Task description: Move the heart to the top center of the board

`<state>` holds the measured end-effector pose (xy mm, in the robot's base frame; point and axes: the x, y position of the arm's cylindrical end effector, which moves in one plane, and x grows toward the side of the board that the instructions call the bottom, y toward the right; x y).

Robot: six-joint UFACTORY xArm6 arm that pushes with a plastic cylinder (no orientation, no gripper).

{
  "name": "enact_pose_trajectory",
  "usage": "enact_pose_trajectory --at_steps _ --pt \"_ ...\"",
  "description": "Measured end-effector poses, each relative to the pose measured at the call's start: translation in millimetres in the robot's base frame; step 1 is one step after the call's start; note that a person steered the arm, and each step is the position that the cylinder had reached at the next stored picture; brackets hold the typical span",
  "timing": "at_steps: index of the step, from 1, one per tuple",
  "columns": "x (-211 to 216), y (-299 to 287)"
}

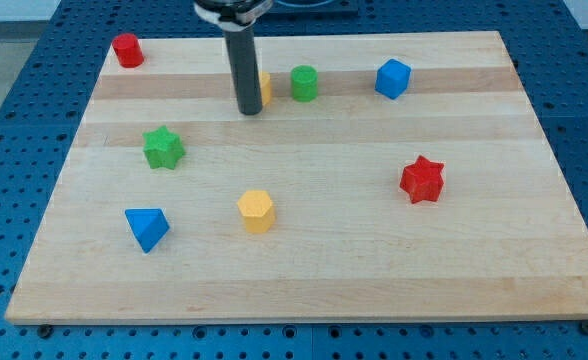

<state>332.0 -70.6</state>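
A yellow block (265,88) near the view's top centre is mostly hidden behind my rod; only its right edge shows, so I cannot make out its shape. My tip (249,111) rests on the wooden board (304,280), touching or just in front of this block's left side. A green cylinder (304,83) stands just right of the yellow block.
A red cylinder (126,50) is at the top left corner and a blue cube (393,78) at the top right. A green star (162,148) is at the left, a red star (421,179) at the right. A yellow hexagon (256,211) and a blue triangle (146,228) sit lower left.
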Motion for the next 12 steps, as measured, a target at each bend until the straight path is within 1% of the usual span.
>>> enact_pose_trajectory --at_steps 1,2,4,5,6,7,8,9,10,12 --pt "-45 0" --pt "-68 0" --pt "-41 -10" --pt "-49 4" --pt "-76 20" --pt "-86 24" --pt "-76 9" --pt "-43 -23" --pt "-33 -47" --pt "-32 -52"
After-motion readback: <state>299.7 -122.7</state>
